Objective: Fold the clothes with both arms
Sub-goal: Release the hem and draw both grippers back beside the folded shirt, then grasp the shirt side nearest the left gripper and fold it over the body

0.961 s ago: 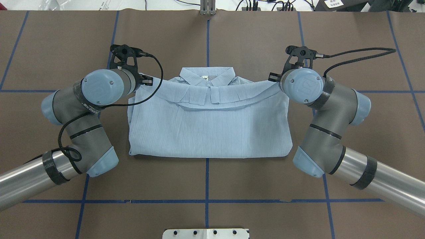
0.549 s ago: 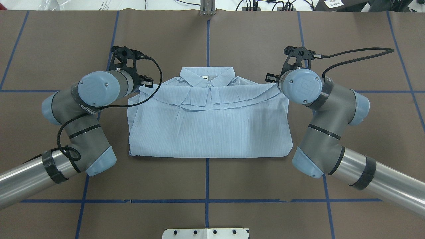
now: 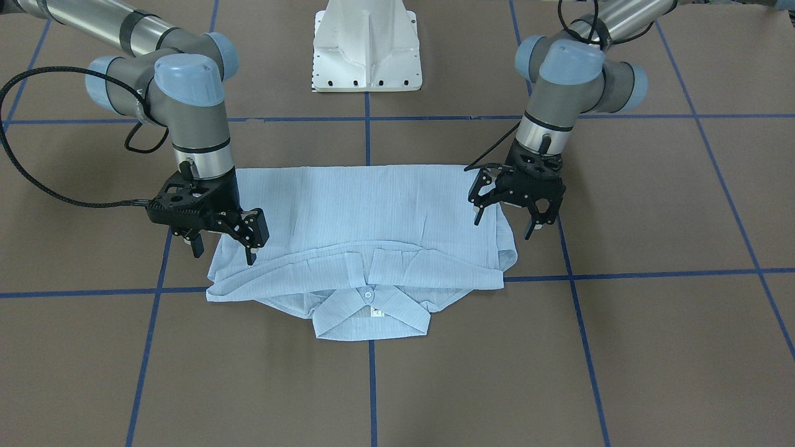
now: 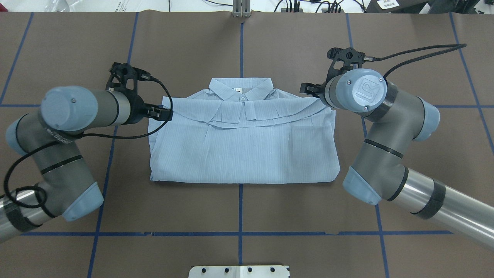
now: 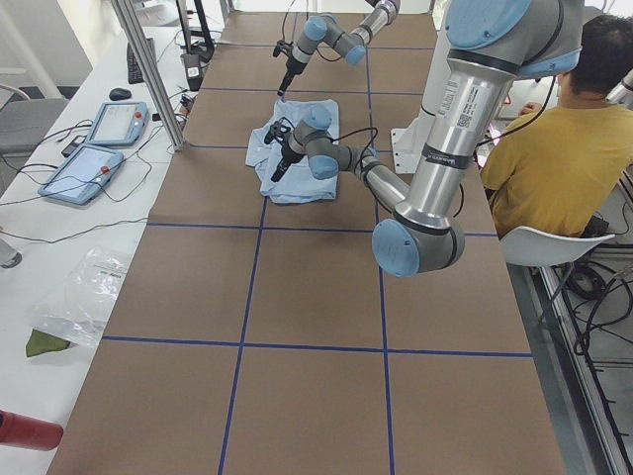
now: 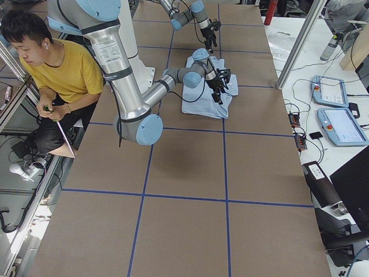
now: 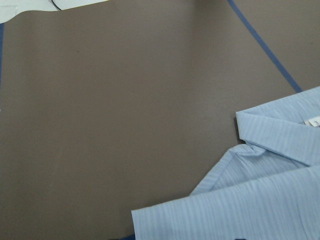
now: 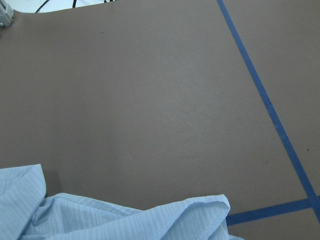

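The light-blue striped shirt (image 4: 243,150) lies folded flat on the brown table, collar (image 4: 240,88) on the far side, hem folded up to just below the collar. It also shows in the front view (image 3: 372,211). My left gripper (image 3: 504,225) is open and empty, hovering over the shirt's shoulder corner; from overhead it sits at the shirt's left edge (image 4: 160,112). My right gripper (image 3: 223,251) is open and empty over the other shoulder corner, seen from overhead at the upper right (image 4: 308,89). The wrist views show only shirt corners (image 7: 260,195) (image 8: 125,217) and table.
The white pedestal base (image 3: 366,46) stands at the robot's side of the table. Blue tape lines (image 4: 241,208) grid the brown surface. A person in a yellow shirt (image 5: 554,139) sits beside the robot. Teach pendants (image 6: 340,109) lie on a side bench.
Both grippers have drawn back from the shirt's shoulder corners. The left arm swung outward to the left and the right arm shifted slightly away. The folded hem lies settled below the collar.
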`<state>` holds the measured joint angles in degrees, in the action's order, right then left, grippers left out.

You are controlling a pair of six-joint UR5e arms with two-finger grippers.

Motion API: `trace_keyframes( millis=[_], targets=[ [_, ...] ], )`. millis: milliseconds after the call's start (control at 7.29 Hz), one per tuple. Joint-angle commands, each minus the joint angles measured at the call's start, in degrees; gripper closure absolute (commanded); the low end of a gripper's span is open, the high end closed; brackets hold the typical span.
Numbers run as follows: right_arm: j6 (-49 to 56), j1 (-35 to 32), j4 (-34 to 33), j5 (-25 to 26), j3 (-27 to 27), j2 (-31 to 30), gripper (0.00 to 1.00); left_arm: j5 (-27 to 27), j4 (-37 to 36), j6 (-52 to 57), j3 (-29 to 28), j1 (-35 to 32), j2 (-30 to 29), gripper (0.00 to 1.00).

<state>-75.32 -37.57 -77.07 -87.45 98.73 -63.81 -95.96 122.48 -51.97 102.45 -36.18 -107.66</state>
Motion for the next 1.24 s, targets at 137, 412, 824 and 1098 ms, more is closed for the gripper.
trace_keyframes(
  millis=[137, 412, 824, 1098],
  targets=[
    [0.1, -0.1, 0.0, -0.1, 0.3, -0.2, 0.00, 0.2, 0.9, -9.0, 6.2, 9.5, 6.6, 0.00],
    [0.1, -0.1, 0.0, -0.1, 0.2, -0.3, 0.00, 3.9, 0.9, -14.5, 5.4, 12.4, 6.7, 0.10],
    [0.0, 0.0, 0.1, -0.1, 0.3, -0.3, 0.00, 4.2, 0.8, -15.5, 3.6, 12.9, 6.7, 0.21],
    [0.0, 0.0, 0.1, 0.1, 0.3, -0.3, 0.00, 4.2, 0.8, -15.4, 2.8, 12.9, 6.8, 0.21]
  ],
)
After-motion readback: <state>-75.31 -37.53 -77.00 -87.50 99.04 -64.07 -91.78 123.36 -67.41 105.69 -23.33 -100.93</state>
